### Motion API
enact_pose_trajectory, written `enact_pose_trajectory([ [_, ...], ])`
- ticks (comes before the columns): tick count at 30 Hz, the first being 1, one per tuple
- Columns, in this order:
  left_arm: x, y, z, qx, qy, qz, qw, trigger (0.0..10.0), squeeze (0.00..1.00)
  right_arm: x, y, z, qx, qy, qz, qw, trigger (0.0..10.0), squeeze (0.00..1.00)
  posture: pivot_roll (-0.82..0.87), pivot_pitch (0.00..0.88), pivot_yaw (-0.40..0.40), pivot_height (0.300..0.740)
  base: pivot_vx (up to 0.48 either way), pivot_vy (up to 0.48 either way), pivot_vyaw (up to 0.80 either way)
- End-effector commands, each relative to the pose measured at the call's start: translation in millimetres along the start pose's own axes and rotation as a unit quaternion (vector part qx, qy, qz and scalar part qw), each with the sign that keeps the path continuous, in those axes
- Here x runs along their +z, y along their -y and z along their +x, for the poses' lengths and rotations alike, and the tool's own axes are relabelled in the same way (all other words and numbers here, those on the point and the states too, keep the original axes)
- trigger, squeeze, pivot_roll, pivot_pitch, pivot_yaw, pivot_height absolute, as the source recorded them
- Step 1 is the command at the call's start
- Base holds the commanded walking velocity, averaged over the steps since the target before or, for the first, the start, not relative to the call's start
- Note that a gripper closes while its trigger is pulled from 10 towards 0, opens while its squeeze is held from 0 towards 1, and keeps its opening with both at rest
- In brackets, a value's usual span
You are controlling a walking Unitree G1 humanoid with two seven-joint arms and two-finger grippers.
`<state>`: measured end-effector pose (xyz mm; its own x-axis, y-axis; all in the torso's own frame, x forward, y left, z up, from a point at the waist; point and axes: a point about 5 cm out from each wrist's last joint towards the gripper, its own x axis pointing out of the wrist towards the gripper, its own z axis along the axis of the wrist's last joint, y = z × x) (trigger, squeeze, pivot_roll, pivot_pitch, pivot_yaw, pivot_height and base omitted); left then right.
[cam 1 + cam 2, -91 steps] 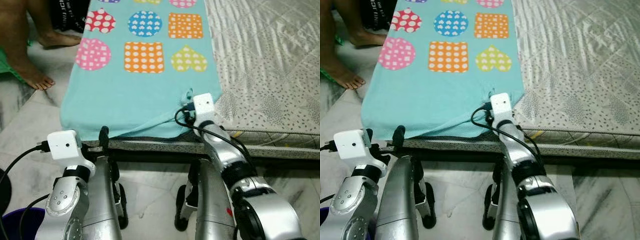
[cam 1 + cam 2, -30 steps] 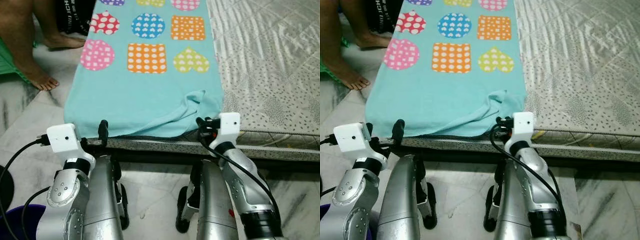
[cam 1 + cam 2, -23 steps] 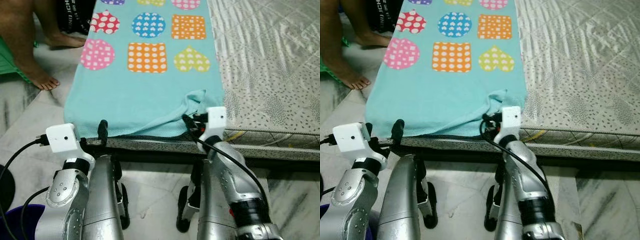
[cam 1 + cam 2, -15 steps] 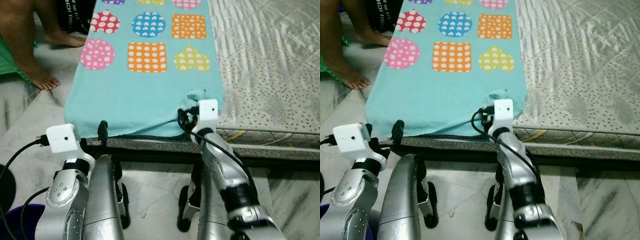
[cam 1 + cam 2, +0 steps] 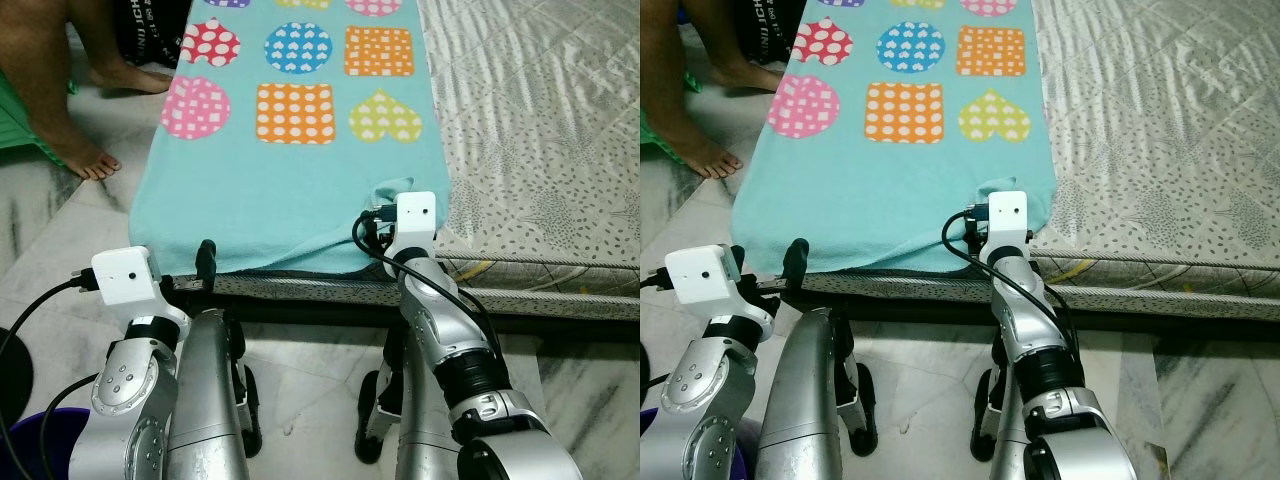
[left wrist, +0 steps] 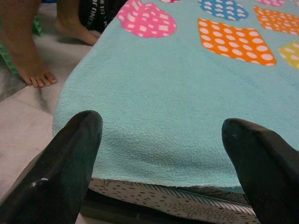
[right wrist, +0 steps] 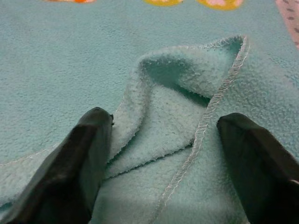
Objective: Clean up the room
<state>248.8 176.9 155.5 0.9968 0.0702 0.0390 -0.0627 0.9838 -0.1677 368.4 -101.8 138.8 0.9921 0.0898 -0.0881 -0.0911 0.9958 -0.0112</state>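
Since the frame one second back, the right arm has moved only slightly over the blanket's near right corner; the rumpled fold there is partly hidden under the wrist camera. Left arm and blanket body unchanged.

The teal blanket (image 5: 290, 180), printed with dotted hearts, circles and squares, lies along the left side of the mattress (image 5: 540, 120), its near edge hanging just over the mattress front edge.

Right gripper (image 7: 163, 154): fingers (image 7: 86, 163) spread apart, straddling the folded-over corner (image 7: 187, 116); the stitched hem runs between them, fabric touching or just beside the inner face of one finger.

Left gripper (image 6: 161, 154): fingers apart, poised at the blanket's near left edge, holding nothing.

A person's bare feet (image 5: 85, 160) stand on the marble floor (image 5: 60, 240) left of the mattress.
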Motion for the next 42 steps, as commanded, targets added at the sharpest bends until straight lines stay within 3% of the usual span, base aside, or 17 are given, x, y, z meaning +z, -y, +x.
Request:
enact_pose_trajectory([
  [1, -2.3, -2.3, -4.1, 0.004, -0.010, 0.006, 1.000, 10.0, 0.00, -5.5, 1.2, -1.0, -0.002, -0.010, 0.001, 1.000, 10.0, 0.80, 0.18, 0.367, -0.021, 0.530, 0.000, 0.000, 0.00],
  [20, -2.3, -2.3, -4.1, 0.004, -0.010, 0.006, 1.000, 10.0, 0.00, -5.5, 1.2, -1.0, -0.002, -0.010, 0.001, 1.000, 10.0, 0.80, 0.18, 0.367, -0.021, 0.530, 0.000, 0.000, 0.00],
  [21, -2.3, -1.6, -2.5, 0.003, -0.009, 0.006, 1.000, 10.0, 0.00, -12.7, 12.1, 2.9, -0.034, -0.022, -0.021, 0.999, 5.1, 0.00, 0.17, 0.348, -0.018, 0.530, 0.000, 0.000, 0.00],
  [22, -2.3, -1.0, -1.4, 0.002, -0.009, 0.005, 1.000, 10.0, 0.00, -16.4, 19.7, 4.0, -0.054, -0.029, -0.033, 0.998, 5.1, 0.00, 0.17, 0.348, -0.018, 0.530, 0.000, 0.000, 0.00],
  [23, -2.3, -0.6, -0.7, 0.001, -0.009, 0.005, 1.000, 10.0, 0.00, -18.5, 25.7, 4.5, -0.067, -0.034, -0.041, 0.996, 10.0, 0.00, 0.17, 0.346, -0.018, 0.530, 0.000, 0.000, 0.00],
  [29, -2.5, 0.0, -0.2, -0.001, -0.009, 0.005, 1.000, 10.0, 0.00, -17.7, 30.4, 5.0, -0.073, -0.032, -0.042, 0.996, 10.0, 0.00, 0.17, 0.343, -0.018, 0.530, 0.000, 0.000, 0.00],
  [30, -2.5, 0.6, 0.2, -0.002, -0.008, 0.005, 1.000, 10.0, 0.00, -17.4, 30.9, 5.1, -0.074, -0.031, -0.041, 0.996, 0.0, 0.00, 0.17, 0.342, -0.018, 0.530, 0.000, 0.000, 0.00],
  [38, -2.7, 1.6, 0.2, -0.003, -0.008, 0.004, 1.000, 10.0, 0.00, -18.4, 32.5, 7.0, -0.077, -0.028, -0.043, 0.996, 0.0, 0.00, 0.17, 0.340, -0.022, 0.530, 0.000, 0.000, 0.00],
  [39, -2.6, 1.4, 0.1, -0.003, -0.008, 0.004, 1.000, 10.0, 0.00, -18.0, 33.0, 6.8, -0.076, -0.026, -0.043, 0.996, 0.6, 0.00, 0.17, 0.339, -0.023, 0.530, 0.000, 0.000, 0.00],
  [40, -2.6, 1.2, 0.1, -0.003, -0.008, 0.004, 1.000, 10.0, 0.00, -17.6, 33.3, 6.7, -0.075, -0.025, -0.042, 0.996, 0.6, 0.00, 0.17, 0.339, -0.023, 0.530, 0.000, 0.000, 0.00],
  [41, -2.4, 0.6, 0.0, -0.002, -0.008, 0.005, 1.000, 10.0, 0.00, -17.3, 33.3, 6.4, -0.071, -0.024, -0.042, 0.996, 1.8, 0.00, 0.17, 0.338, -0.023, 0.530, 0.000, 0.000, 0.00],
  [42, -2.1, 0.3, -0.1, -0.001, -0.007, 0.005, 1.000, 10.0, 0.00, -17.2, 33.2, 5.6, -0.065, -0.024, -0.041, 0.997, 4.3, 0.00, 0.17, 0.337, -0.025, 0.530, 0.000, 0.000, 0.00],
])
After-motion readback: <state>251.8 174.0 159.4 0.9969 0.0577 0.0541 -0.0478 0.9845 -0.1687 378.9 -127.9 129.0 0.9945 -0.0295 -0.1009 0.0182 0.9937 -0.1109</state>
